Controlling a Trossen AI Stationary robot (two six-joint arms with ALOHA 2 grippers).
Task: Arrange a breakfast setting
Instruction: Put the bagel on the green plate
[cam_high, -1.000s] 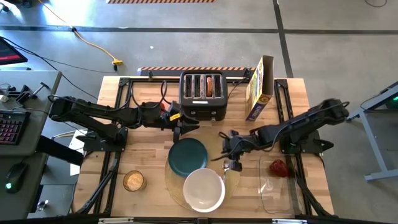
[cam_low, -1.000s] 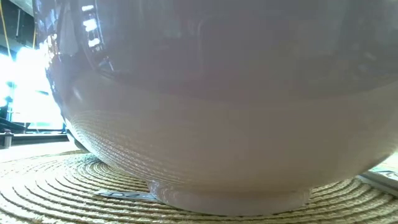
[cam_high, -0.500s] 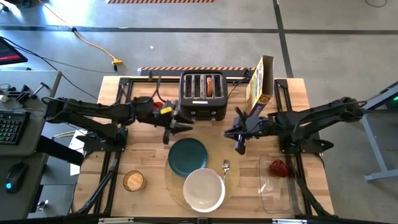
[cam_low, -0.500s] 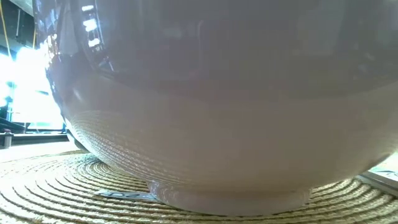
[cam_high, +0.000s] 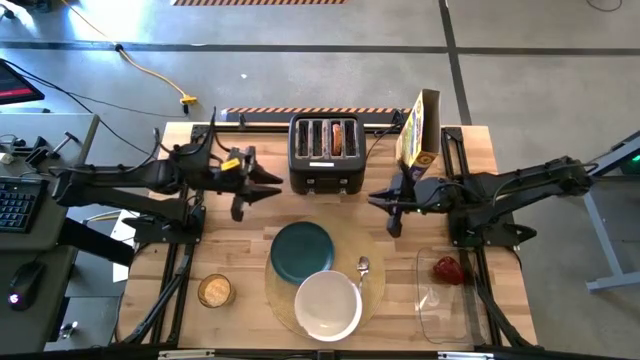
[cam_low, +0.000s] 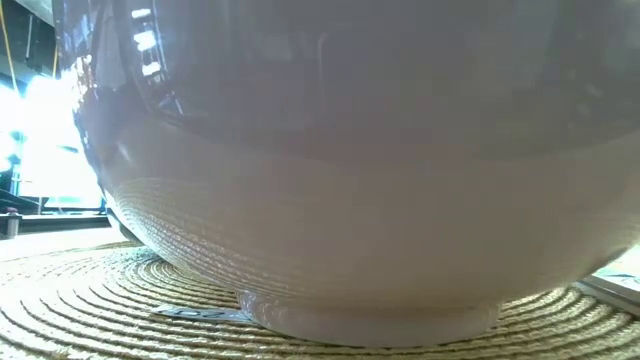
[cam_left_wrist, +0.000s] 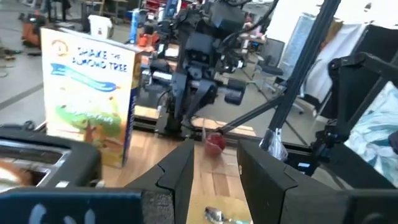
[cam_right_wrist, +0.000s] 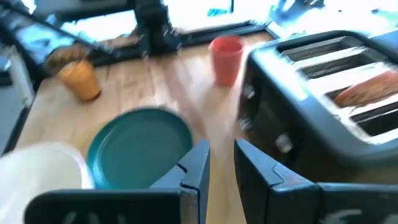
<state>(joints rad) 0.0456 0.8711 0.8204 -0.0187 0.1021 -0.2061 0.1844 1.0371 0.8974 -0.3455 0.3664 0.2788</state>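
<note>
Sitting on placemat (cam_high: 375, 295): plate (cam_high: 302, 250), bowl (cam_high: 327, 304), spoon (cam_high: 363, 268)

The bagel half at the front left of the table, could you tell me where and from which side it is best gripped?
Probably from straight above, gripping across opposite rim edges: the bagel half lies flat on top of an orange cup with open wood around it. The left gripper is the nearer one.

dark teal plate (cam_high: 302, 250), white bowl (cam_high: 327, 304), black toaster (cam_high: 326, 154), red cup (cam_right_wrist: 226, 58)
</note>
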